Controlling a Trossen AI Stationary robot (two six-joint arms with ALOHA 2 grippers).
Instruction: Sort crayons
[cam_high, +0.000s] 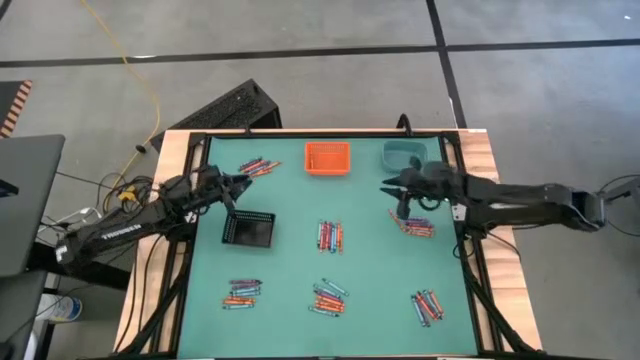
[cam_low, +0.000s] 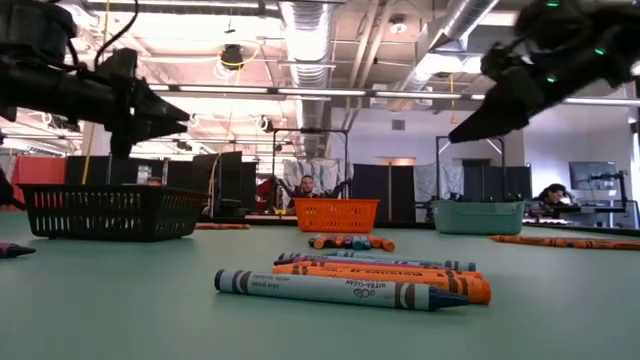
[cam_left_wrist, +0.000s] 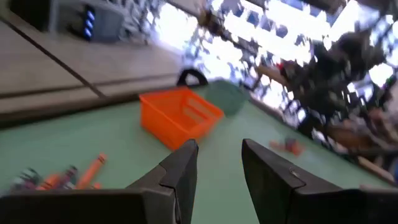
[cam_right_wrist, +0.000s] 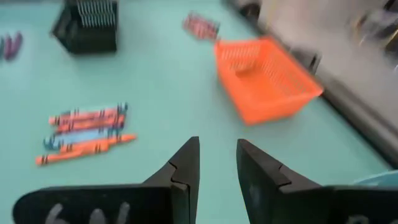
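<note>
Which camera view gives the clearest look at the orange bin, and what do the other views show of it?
The high view shows the orange bin best: its whole rim and its place at the table's far edge. The low view shows only one side wall, far off. Both wrist views show it slanted and blurred.

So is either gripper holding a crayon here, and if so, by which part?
Nothing is held. The left gripper and the right gripper both hang above the table with an empty gap between their fingers; the crayons lie on the mat.

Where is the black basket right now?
In the high view the black basket sits on the left side of the green table, just under the left gripper, with a crayon pile to its right.
</note>
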